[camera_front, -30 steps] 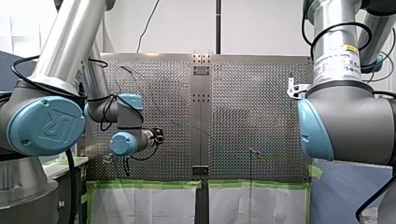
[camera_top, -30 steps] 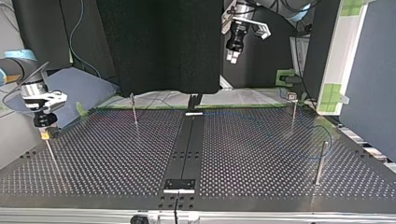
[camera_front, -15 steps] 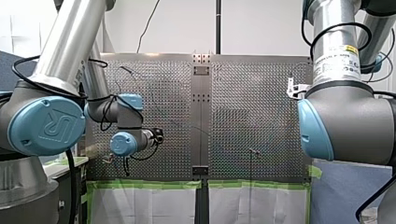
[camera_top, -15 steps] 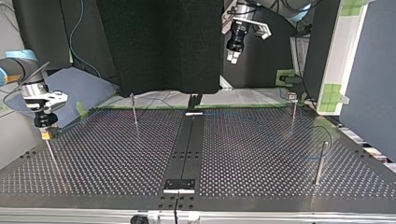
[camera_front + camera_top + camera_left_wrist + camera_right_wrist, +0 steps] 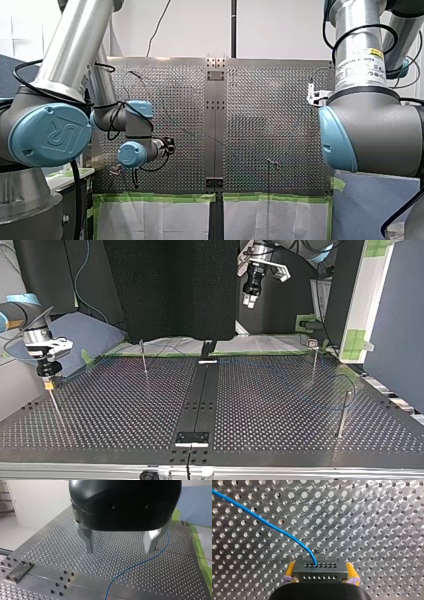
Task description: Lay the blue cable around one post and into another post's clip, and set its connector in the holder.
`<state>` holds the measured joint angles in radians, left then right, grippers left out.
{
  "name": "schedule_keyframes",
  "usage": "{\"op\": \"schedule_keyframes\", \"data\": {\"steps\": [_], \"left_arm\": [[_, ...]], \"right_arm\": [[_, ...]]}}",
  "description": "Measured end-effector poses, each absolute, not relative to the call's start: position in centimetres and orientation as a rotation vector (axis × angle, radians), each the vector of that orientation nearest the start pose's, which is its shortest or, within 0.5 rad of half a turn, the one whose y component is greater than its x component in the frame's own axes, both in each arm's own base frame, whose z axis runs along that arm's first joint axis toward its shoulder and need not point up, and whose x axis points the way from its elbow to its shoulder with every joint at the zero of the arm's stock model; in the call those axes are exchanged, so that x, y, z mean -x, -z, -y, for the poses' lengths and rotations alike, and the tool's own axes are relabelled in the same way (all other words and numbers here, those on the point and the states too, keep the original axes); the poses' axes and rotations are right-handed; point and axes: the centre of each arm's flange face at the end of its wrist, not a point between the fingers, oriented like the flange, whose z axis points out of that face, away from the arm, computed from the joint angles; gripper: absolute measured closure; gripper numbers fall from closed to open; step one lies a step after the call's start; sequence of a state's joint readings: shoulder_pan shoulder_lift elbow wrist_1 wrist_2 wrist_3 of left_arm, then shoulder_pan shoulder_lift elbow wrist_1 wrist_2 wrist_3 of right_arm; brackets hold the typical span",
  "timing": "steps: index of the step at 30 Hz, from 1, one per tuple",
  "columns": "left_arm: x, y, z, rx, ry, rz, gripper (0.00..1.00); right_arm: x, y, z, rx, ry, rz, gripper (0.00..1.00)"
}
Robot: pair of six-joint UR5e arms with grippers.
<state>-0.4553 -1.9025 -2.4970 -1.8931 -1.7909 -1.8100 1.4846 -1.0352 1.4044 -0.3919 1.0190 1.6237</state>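
Nothing has shifted. My right hand clamps the connector, blue cable trailing toward ten o'clock. Wrapping a post comes next.

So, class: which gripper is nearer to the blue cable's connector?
Right. My right gripper is shut on the connector, yellow pads at both its sides; my left gripper hangs open, raised well above the table, far from it.
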Motion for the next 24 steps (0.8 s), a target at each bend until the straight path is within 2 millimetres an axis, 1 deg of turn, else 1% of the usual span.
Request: {"op": "schedule_keyframes", "data": {"steps": [1, 2, 3, 4, 5, 6, 8, 24], "left_arm": [[-27.01, -9.06, 25.65, 0.002, 0.369, -1.592, 0.00], [-27.01, -9.05, 25.65, 0.002, 0.369, -1.592, 0.00], [-27.01, -9.05, 25.65, 0.002, 0.369, -1.592, 0.00], [-27.01, -9.05, 25.64, 0.002, 0.369, -1.592, 0.00], [-27.02, -9.05, 25.64, 0.002, 0.369, -1.592, 0.00], [-27.02, -9.05, 25.64, 0.002, 0.369, -1.592, 0.00], [-27.02, -9.06, 25.64, 0.002, 0.369, -1.592, 0.00], [-27.02, -9.05, 25.63, 0.001, 0.368, -1.593, 0.00]], "right_arm": [[-12.77, -28.87, 68.31, -1.516, -1.585, 0.978, 0.68], [-12.81, -28.88, 68.31, -1.516, -1.586, 0.977, 0.49], [-12.85, -28.87, 68.30, -1.517, -1.587, 0.977, 0.49], [-12.88, -28.87, 68.29, -1.517, -1.588, 0.977, 0.36], [-12.85, -28.87, 68.29, -1.518, -1.587, 0.979, 0.18], [-12.71, -28.92, 68.27, -1.520, -1.581, 0.983, 0.18], [-12.03, -28.88, 68.13, -1.527, -1.557, 1.014, 0.00], [-11.92, -28.70, 68.10, -1.529, -1.554, 1.020, 0.00]]}}
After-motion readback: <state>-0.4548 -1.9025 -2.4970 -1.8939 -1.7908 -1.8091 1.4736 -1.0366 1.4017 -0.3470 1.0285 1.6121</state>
